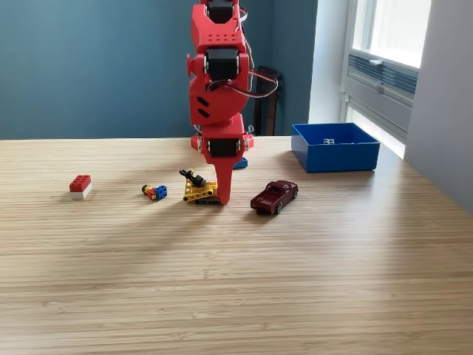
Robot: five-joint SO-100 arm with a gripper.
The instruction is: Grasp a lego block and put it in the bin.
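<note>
Exterior view, read from its left to its right. At the far left of the wooden table (pixel 236 281) you see a red block on a white block (pixel 80 186), standing alone and well apart from everything else; treat it as light, stiff and smooth-sided, best taken across two flat opposite faces, low enough that the two layers do not part. Next comes a small piece in yellow, red and blue (pixel 154 192), lying on its side; it is light and likely to roll or skid if nudged. Then a yellow toy with a black part on top (pixel 197 188), its shape irregular and offering few flat faces. The gripper (pixel 221 194) stands tip-down on the table, touching or just beside that yellow toy's right end; from this angle you cannot tell whether the jaws are apart or together, nor whether anything is between them. To its right rests a dark red toy car (pixel 274 197), not part of the job. At the far right sits the blue bin (pixel 334 157), open-topped, with a small pale object inside, well apart from every block.
</note>
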